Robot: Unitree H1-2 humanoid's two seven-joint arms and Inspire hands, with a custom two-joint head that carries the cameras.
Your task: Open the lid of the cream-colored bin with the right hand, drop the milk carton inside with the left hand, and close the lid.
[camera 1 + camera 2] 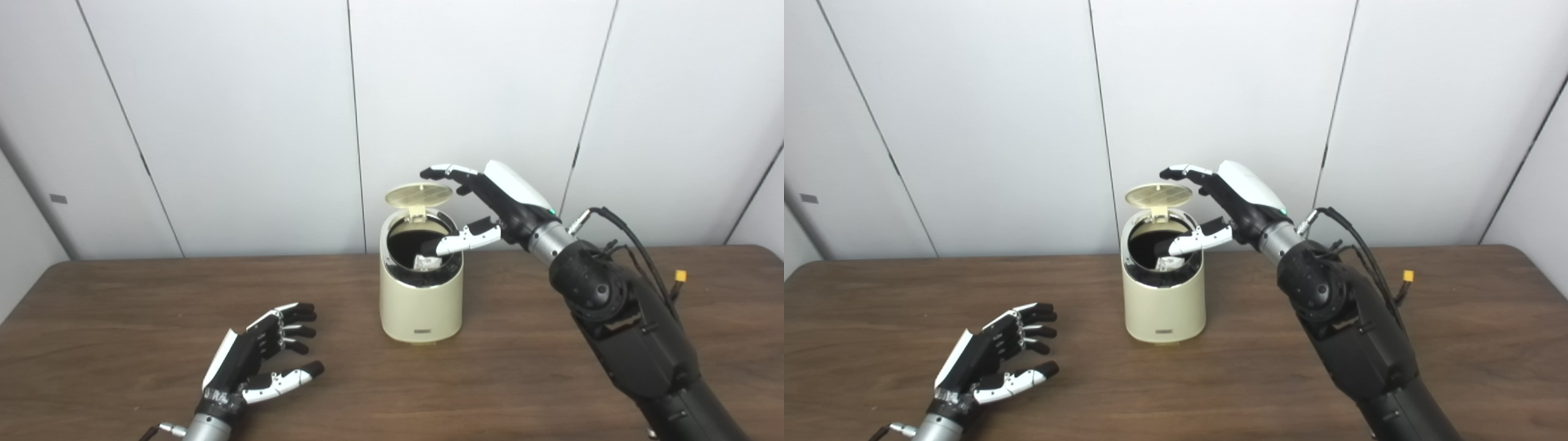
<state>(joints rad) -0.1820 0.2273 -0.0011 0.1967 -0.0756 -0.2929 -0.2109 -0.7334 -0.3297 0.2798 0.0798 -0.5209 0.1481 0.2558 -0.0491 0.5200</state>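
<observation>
milk carton, seen only as a small white crumpled shape with dark print, lies down inside the dark well of the bin, so the drop looks done and closing is what remains. going left to right: the left hand rests low over the brown wood-grain table, well apart from the bin, its black-and-white fingers spread and holding nothing. at the centre stands the cream-colored cylindrical plastic bin, upright, its round ribbed cream lid raised on the rear hinge and tipped nearly flat above the opening. the right hand is unclenched and grasps nothing; its upper fingers reach over the lid's right edge, touching or just beside it, i cannot tell which, while its white thumb pokes across the mouth of the bin. the likely trouble, as i judge it, is that thumb: if the lid is pressed down while it sits in the opening, it gets pinched and the lid stays ajar. a sideways push could also tip or slide the light bin, and a carton edge riding high might block the latch.
</observation>
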